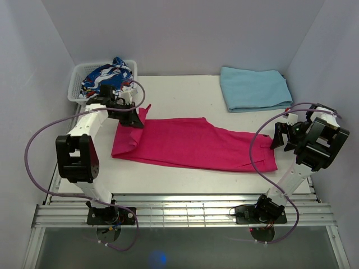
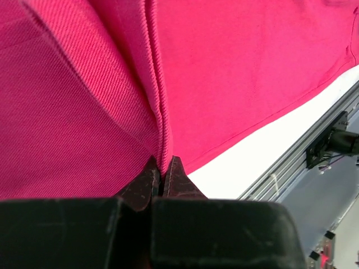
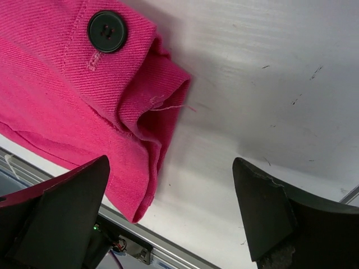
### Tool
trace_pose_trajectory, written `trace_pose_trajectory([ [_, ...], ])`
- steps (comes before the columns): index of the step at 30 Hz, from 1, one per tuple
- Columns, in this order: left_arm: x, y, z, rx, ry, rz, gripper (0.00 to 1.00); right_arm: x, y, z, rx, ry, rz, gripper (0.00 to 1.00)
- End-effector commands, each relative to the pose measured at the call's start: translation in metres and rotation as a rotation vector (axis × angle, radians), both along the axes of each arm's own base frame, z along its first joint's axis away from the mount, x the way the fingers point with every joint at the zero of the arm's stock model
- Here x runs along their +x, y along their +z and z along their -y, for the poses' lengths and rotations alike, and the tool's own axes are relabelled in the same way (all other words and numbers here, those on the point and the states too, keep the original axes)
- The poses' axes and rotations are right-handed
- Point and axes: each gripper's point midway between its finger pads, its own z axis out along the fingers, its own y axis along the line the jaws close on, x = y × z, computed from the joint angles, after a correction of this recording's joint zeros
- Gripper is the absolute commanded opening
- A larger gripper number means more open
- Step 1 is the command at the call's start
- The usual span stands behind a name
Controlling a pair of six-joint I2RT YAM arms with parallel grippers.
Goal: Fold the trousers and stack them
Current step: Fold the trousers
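L hand clamped on trousers edge; R hand wide apart, empty, by waistband button.

1. The trousers lie across the middle of the table, stretched left to right; everything below is placed from them.
2. Behind their left end, at the table's far left corner, stands the basket, with a garment heaped in it.
3. Behind their right end, well apart, the folded cloth lies on the table.
4. My left claw holds their left end up off the table, a fold of their edge between its tips.
5. My right claw hangs just beside their right end, at the corner where the button sits, one finger over the fabric and the other over bare table.
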Motion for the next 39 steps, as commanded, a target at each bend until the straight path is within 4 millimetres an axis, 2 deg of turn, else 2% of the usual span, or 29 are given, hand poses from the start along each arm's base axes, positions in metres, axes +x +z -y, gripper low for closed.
trace_pose_trajectory([
  [1,0.014,0.004,0.043,-0.032,0.066,0.005,0.00,0.005,-0.004,0.002,-0.007,-0.019,0.007,0.96],
  [2,0.009,-0.002,0.067,-0.029,0.048,-0.012,0.00,0.005,-0.005,0.002,-0.008,-0.021,0.005,0.96],
  [4,0.008,-0.014,0.080,0.009,0.070,-0.019,0.00,0.005,-0.007,0.003,-0.011,-0.025,0.001,0.96],
  [5,0.004,-0.020,0.098,-0.002,0.070,-0.035,0.00,0.005,-0.008,0.003,-0.010,-0.026,-0.001,0.96],
  [9,0.002,-0.042,0.126,0.015,0.123,-0.093,0.00,0.004,-0.011,0.001,0.001,-0.033,-0.019,0.95],
  [13,0.008,-0.052,0.149,-0.002,0.148,-0.083,0.00,0.002,-0.012,0.001,-0.003,-0.030,-0.021,0.95],
  [17,0.001,-0.062,0.174,0.002,0.127,-0.090,0.00,0.003,-0.011,0.002,-0.008,-0.030,-0.019,0.95],
  [22,-0.006,-0.073,0.191,0.000,0.113,-0.107,0.00,0.003,-0.012,0.002,-0.001,-0.029,-0.023,0.95],
  [26,-0.011,-0.074,0.203,-0.006,0.089,-0.089,0.00,0.001,-0.013,0.002,-0.007,-0.021,-0.024,0.95],
  [32,-0.023,-0.080,0.213,0.011,0.074,-0.102,0.00,0.001,-0.013,0.001,-0.005,-0.020,-0.025,0.96],
  [34,-0.026,-0.083,0.215,0.009,0.071,-0.111,0.18,0.001,-0.013,0.000,0.000,-0.023,-0.027,0.96],
  [36,-0.028,-0.079,0.219,-0.015,0.056,-0.111,0.23,0.002,-0.013,0.000,0.000,-0.023,-0.025,0.96],
  [39,-0.029,-0.065,0.227,-0.062,0.023,-0.089,0.46,0.000,-0.015,0.000,0.000,-0.021,-0.031,0.96],
])
